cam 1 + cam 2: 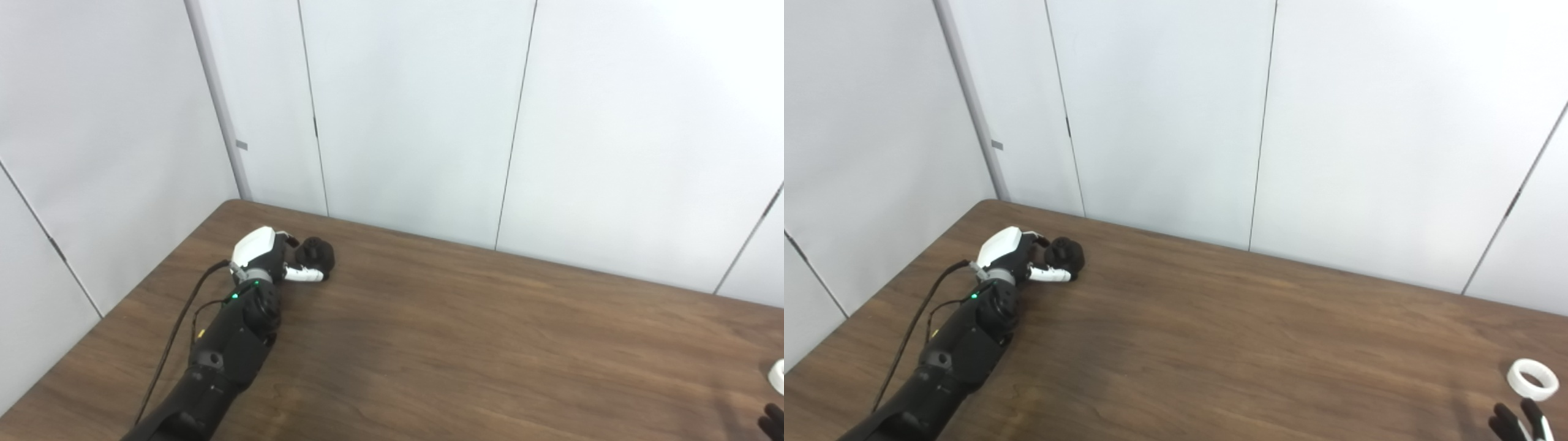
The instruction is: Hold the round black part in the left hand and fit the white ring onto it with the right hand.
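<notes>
The round black part (320,253) rests on the table near its far left corner. My left hand (266,254) is at its left side. The white thumb lies along the part's near side but the dark fingers are still just short of its left side, so the hand isn't yet shut on it. The white ring (1532,378) lies flat on the table at the far right, cut off by the frame edge in the left eye view. Only the dark fingertips of my right hand (1516,422) show at the bottom right corner. They are spread apart just short of the ring, holding nothing and not touching it.
The brown wooden table (465,343) runs up to white wall panels (416,122) at the back. Its left edge lies close beside my left arm, and a black cable (177,331) trails along the forearm.
</notes>
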